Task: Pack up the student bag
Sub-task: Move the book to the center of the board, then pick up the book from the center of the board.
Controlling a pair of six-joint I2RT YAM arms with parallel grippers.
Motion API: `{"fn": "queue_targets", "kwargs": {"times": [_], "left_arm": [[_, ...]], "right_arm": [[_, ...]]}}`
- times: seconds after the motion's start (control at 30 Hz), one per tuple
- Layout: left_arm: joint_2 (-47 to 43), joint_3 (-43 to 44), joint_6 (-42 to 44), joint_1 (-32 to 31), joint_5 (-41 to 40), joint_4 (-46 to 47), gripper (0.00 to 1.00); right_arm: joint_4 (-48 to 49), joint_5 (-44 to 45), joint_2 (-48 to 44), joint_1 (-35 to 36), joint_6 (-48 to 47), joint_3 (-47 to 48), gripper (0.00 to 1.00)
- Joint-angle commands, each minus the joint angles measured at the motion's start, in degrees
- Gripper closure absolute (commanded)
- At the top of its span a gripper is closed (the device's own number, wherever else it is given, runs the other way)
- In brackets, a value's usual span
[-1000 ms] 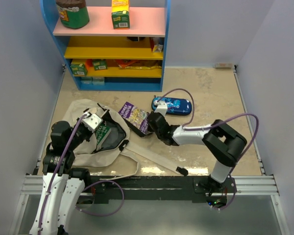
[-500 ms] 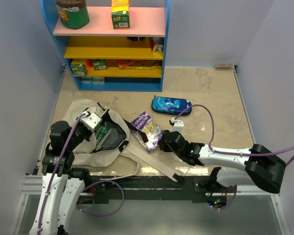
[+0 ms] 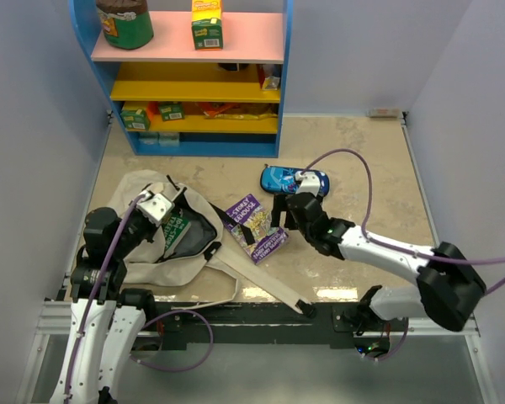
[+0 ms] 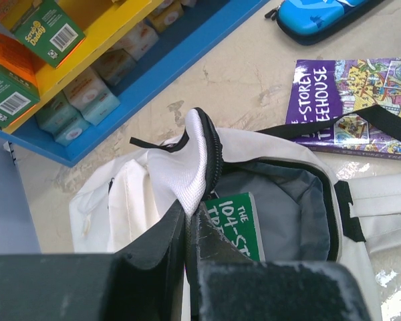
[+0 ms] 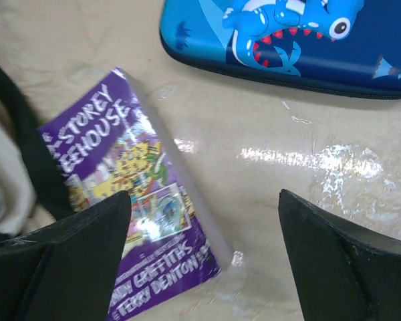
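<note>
The purple book [image 5: 134, 200] lies slanted just left of the spread right gripper [image 5: 204, 251] (the left gripper [image 4: 187, 224] pinches the student bag [image 4: 154, 187] open).

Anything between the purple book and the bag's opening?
Yes. A black strap end lies across the purple book. The student bag has its mouth pinched open by the left gripper, with a green book already inside.
</note>
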Motion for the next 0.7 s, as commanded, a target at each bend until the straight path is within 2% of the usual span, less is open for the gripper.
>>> {"fn": "queue_targets", "kwargs": {"times": [0.0, 0.1, 0.37, 0.5, 0.6, 0.67], "left_arm": [[-5.72, 3.89, -1.12, 0.01, 2.24, 4.11, 1.0], [-5.9, 4.06, -1.47, 0.1, 1.98, 3.67, 1.0], [-6.25, 3.1, -1.65, 0.1, 3.29, 3.41, 1.0], [-6.07, 2.48, -1.65, 0.01, 4.0, 3.67, 1.0], [-6.34, 2.22, -1.48, 0.01, 4.17, 3.84, 1.0], [-6.07, 2.13, -1.39, 0.1, 4.61, 4.02, 1.0]], "right_arm": [[5.7, -4.24, 8.07, -0.95, -6.95, 3.26, 0.06], [8.33, -6.96, 12.38, -0.95, -4.33, 3.19, 0.08], [15.88, -13.9, 15.2, -0.95, -0.11, 0.12, 0.09], [21.16, -20.66, 16.08, 0.01, 8.66, -5.15, 0.14], [20.83, -17.88, 16.43, 4.56, 12.19, -7.45, 0.18], [16.18, -14.02, 17.75, 6.69, 13.17, -5.88, 0.18]]}}
